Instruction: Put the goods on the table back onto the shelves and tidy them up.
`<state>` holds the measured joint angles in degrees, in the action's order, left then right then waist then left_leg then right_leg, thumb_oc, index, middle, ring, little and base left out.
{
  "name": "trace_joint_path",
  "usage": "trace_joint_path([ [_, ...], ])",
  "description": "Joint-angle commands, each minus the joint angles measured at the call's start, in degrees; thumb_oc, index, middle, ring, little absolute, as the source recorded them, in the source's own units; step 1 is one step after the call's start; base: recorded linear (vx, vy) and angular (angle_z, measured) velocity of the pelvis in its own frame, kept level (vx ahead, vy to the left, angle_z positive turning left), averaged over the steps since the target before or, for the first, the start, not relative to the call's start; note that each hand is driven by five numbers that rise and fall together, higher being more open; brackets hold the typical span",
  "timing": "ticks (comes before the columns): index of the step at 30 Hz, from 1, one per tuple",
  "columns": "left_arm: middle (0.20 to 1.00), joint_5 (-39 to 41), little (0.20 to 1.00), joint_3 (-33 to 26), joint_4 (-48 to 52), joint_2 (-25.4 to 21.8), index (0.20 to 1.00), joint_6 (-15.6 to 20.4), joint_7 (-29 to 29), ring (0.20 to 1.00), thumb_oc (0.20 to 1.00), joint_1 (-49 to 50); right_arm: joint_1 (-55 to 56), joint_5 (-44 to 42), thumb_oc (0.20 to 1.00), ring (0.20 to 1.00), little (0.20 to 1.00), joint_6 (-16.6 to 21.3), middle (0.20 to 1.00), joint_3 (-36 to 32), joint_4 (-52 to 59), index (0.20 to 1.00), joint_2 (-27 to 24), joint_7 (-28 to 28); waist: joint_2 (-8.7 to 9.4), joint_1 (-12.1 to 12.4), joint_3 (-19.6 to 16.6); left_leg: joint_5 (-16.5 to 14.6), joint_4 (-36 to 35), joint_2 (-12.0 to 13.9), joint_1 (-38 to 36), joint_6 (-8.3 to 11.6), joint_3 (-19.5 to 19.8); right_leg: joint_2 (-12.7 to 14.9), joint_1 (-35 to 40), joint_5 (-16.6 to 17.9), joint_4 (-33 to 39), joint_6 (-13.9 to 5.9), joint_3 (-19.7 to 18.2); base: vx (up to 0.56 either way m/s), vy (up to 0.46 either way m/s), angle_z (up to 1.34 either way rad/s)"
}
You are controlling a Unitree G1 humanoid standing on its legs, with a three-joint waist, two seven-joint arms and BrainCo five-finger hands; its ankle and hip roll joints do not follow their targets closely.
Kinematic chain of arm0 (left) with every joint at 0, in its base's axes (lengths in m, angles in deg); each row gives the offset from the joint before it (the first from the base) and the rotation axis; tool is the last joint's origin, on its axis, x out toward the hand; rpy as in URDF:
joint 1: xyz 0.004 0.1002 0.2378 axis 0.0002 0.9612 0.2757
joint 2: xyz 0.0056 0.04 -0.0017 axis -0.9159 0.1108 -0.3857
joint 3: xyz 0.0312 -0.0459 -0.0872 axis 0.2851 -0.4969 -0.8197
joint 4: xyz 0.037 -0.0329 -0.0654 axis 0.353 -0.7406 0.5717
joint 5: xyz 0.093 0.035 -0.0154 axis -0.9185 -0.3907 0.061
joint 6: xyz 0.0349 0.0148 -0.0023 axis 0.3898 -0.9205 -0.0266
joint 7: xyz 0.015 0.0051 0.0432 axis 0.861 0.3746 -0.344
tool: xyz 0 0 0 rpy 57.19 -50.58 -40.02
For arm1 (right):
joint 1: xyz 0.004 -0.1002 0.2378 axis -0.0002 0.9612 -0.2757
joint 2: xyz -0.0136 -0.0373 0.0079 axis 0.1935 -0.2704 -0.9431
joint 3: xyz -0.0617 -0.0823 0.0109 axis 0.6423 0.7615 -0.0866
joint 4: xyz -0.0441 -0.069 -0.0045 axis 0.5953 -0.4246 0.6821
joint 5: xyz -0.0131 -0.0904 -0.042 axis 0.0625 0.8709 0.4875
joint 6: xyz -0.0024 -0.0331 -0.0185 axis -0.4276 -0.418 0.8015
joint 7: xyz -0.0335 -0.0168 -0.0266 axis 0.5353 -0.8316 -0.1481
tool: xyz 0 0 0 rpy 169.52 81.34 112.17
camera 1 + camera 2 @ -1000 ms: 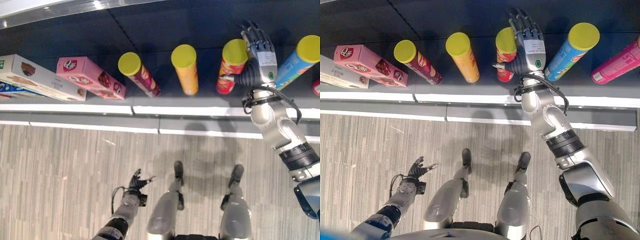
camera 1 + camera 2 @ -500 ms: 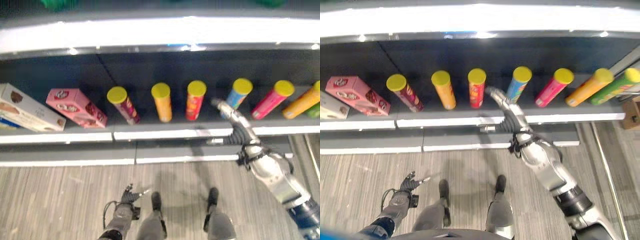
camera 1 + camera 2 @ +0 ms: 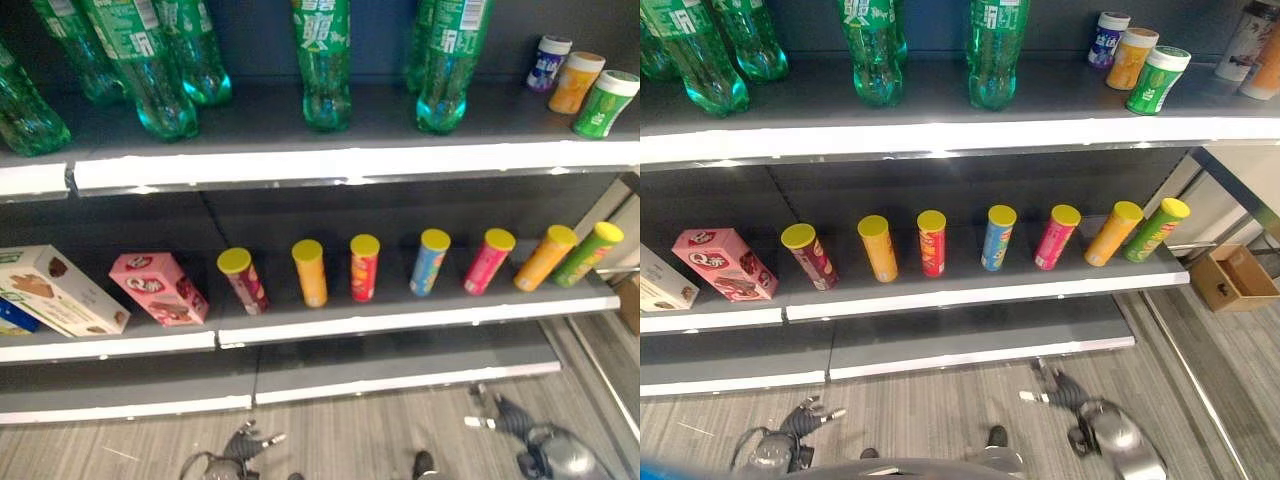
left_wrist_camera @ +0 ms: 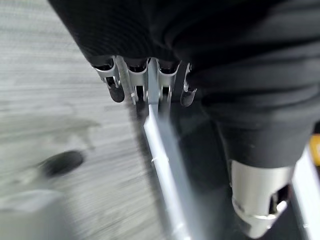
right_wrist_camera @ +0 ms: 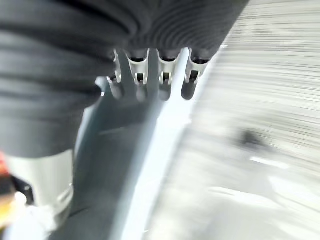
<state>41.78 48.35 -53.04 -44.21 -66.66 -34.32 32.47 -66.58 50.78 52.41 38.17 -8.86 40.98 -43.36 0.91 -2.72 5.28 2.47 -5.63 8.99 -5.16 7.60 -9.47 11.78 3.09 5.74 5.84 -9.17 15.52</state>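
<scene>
Several yellow-lidded chip tubes stand in a row on the middle shelf [image 3: 400, 318]; among them are a maroon tube [image 3: 243, 280], a red tube [image 3: 364, 267] and a blue tube [image 3: 431, 261]. A pink box [image 3: 158, 288] and a white box [image 3: 55, 290] lie at the shelf's left end. My right hand [image 3: 500, 412] hangs low before the bottom shelf, open and holding nothing, well below the tubes. My left hand [image 3: 242, 444] is down by the floor, fingers relaxed and holding nothing. In the wrist views the right fingers [image 5: 150, 75] and left fingers [image 4: 145, 85] point at the shelf's edge.
Green bottles [image 3: 322, 60] stand on the top shelf [image 3: 350, 160], with small cans [image 3: 604, 103] at its right end. The bottom shelf [image 3: 400, 375] is bare. A cardboard box [image 3: 1232, 278] sits on the floor at the right.
The camera has swung up and back, bringing the top shelf into view. My right hand has come away from the red tube and dropped below the shelves. The left hand stays low.
</scene>
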Motion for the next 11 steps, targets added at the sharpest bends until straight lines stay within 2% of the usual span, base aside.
trace_joint_path([
  [1, 1.0, -1.4, 1.0, -0.8, -2.2, -2.7, 1.0, 1.4, 0.0, 1.0, 1.0, -5.3, -8.4, 1.2, 1.0, 1.0, 1.0, 1.5, 1.0, -2.2, -5.9, 1.0, 4.7, -5.1, 1.7, 1.2, 3.2, -4.5, 0.6, 2.4, -0.8, 1.37, 3.6, 5.8, 2.8, -7.4, -6.9, -3.52, 3.5, 0.02, -0.015, 0.11],
  [6, 1.0, -2.9, 1.0, -0.3, -7.4, -1.2, 1.0, 1.0, -0.6, 1.0, 1.0, -5.8, -10.8, 2.0, 1.0, 1.0, 1.0, 1.0, 1.0, -3.4, -14.3, 1.0, 8.1, -7.5, 1.34, 1.2, 2.9, -4.7, 0.6, 2.6, -1.5, 1.44, 3.5, 5.5, 3.6, -7.4, -6.5, -3.43, 3.6, 0.01, -0.006, 0.03],
  [11, 1.0, -3.5, 1.0, -0.7, -10.7, -1.0, 1.0, 0.6, -1.3, 1.0, 1.0, -7.0, -11.1, 2.0, 1.0, 1.0, 1.0, 1.3, 1.0, -2.1, -13.3, 1.0, 9.3, -8.1, 1.78, 1.0, 2.4, -4.9, 0.6, 2.6, -1.8, 1.49, 3.2, 5.4, 3.7, -7.3, -6.3, -3.39, 3.4, 0.0, -0.003, -0.01],
])
